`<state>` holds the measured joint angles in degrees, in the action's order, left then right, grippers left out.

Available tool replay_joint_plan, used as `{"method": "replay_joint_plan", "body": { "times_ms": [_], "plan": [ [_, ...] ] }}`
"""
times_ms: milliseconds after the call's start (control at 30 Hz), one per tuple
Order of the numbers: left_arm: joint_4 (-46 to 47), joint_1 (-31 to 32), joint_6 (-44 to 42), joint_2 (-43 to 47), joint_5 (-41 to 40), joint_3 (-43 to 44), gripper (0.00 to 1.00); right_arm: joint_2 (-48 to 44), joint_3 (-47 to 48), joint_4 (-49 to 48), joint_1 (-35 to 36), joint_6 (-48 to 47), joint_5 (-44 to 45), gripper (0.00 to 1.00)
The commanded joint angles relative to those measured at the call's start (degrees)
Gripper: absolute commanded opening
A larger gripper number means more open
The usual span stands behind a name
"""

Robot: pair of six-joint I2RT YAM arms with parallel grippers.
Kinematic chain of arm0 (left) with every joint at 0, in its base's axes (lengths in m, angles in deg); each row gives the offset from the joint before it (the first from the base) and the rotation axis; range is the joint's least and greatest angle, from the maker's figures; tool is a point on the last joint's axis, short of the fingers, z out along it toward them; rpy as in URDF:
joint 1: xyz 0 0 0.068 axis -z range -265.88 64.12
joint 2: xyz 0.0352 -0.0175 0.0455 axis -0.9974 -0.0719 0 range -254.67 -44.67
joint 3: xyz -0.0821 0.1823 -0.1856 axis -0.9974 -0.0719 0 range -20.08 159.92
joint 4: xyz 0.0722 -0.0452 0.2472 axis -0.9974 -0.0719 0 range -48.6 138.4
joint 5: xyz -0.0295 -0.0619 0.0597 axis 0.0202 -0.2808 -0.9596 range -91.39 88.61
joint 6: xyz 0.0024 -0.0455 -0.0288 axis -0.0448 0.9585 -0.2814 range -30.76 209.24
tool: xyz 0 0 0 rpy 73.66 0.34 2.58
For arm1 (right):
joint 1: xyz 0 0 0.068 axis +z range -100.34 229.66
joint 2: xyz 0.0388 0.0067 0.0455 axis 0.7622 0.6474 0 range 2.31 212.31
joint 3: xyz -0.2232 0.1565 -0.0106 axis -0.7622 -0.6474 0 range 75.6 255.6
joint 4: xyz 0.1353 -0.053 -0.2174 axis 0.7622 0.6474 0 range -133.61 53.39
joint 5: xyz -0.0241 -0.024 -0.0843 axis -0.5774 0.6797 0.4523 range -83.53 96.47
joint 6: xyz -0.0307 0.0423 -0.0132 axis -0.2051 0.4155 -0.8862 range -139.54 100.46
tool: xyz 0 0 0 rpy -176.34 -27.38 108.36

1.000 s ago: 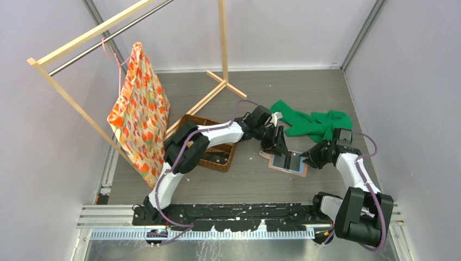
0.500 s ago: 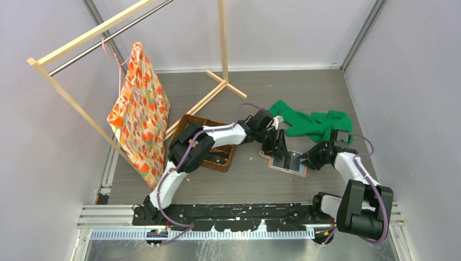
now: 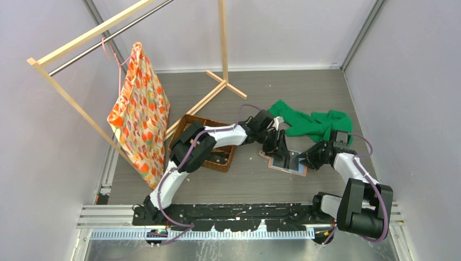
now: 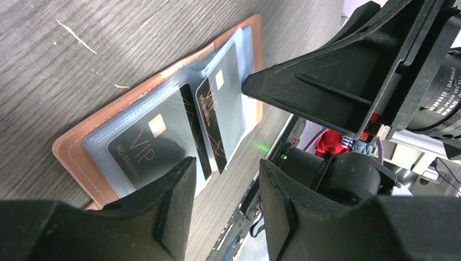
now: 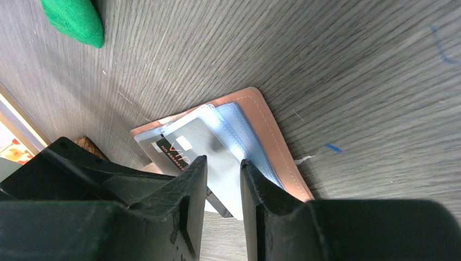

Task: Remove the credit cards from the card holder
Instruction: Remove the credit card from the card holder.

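Lying open, card holder (image 4: pixel 73 155) with two cards (image 4: pixel 157 142) sleeved; left pincer (image 4: pixel 225 174), right pincer (image 5: pixel 223 166) part-open, empty.

the card holder (image 4: pixel 68 155) looks matt leather, its sleeves (image 4: pixel 245 51) glossy plastic.

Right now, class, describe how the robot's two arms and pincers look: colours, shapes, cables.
The left arm and right arm: white tubular links, bulky black joint housings, a purple cable along each. The left pincer and right pincer: matte black, two wedge-shaped fingers.
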<state>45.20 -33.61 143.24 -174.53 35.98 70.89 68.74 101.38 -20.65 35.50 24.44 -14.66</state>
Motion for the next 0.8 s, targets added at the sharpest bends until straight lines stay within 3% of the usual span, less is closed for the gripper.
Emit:
{"method": "replay_joint_plan", "body": {
  "times_ms": [0,633,767],
  "plan": [
    [2.8,0.2,0.7,0.0,0.9,1.5,0.47,0.4,-1.1,0.3,0.5,0.1,1.7,0.34],
    [4.2,0.4,2.0,-1.8,1.2,1.6,0.45,0.4,-2.7,-0.9,1.3,2.1,0.8,0.34],
    [5.7,0.5,2.8,-2.5,1.9,1.5,0.39,0.5,-2.6,-1.1,1.5,2.1,0.9,0.34]
  ]
}}
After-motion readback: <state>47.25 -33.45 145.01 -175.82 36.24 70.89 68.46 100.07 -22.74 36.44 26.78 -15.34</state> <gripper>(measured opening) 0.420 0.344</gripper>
